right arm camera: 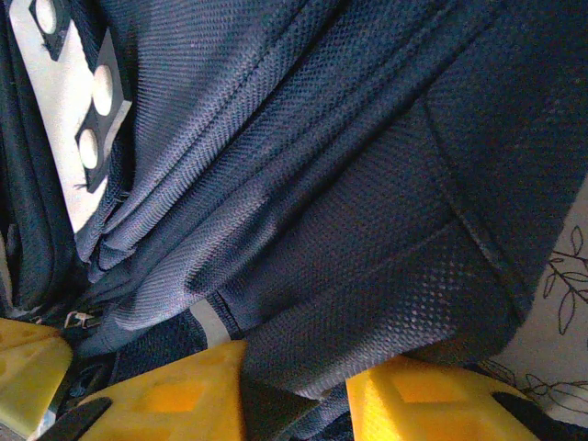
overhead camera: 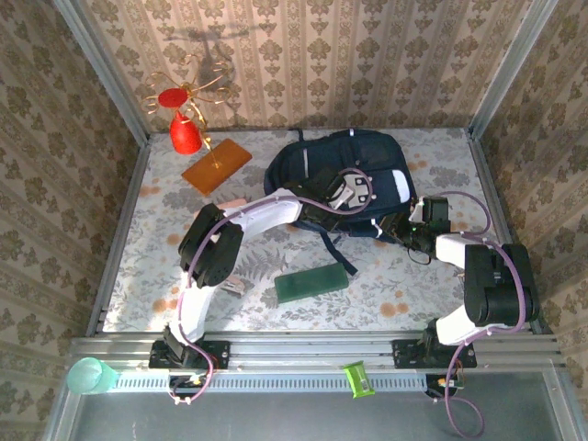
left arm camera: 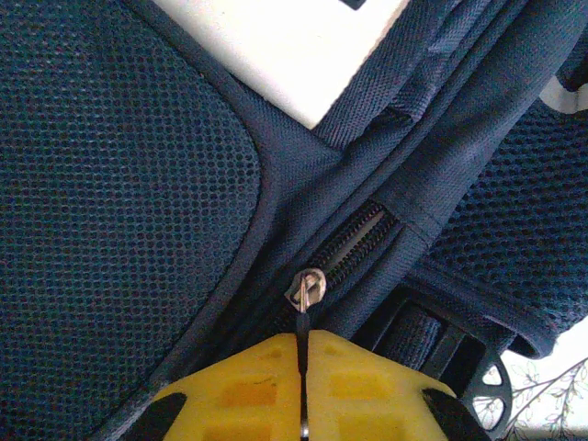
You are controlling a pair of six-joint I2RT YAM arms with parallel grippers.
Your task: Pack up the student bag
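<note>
The student bag [overhead camera: 317,165] is a large dark navy backpack lying at the back middle of the table. My left gripper [overhead camera: 352,195] rests on top of it. In the left wrist view the yellow fingers [left arm camera: 248,386] are pressed together on the thin dark zipper pull [left arm camera: 302,323], just below the metal slider [left arm camera: 308,288] on the bag's zip. My right gripper [overhead camera: 415,228] is at the bag's right side. Its yellow fingers [right arm camera: 165,395] are apart at the bag's navy mesh fabric [right arm camera: 367,303].
A green flat case [overhead camera: 311,283] lies on the table in front of the bag. An orange board [overhead camera: 216,165] with a red cone and wire stand [overhead camera: 186,133] sits at the back left. A teal cup [overhead camera: 88,375] and a green clip [overhead camera: 356,379] are on the near rail.
</note>
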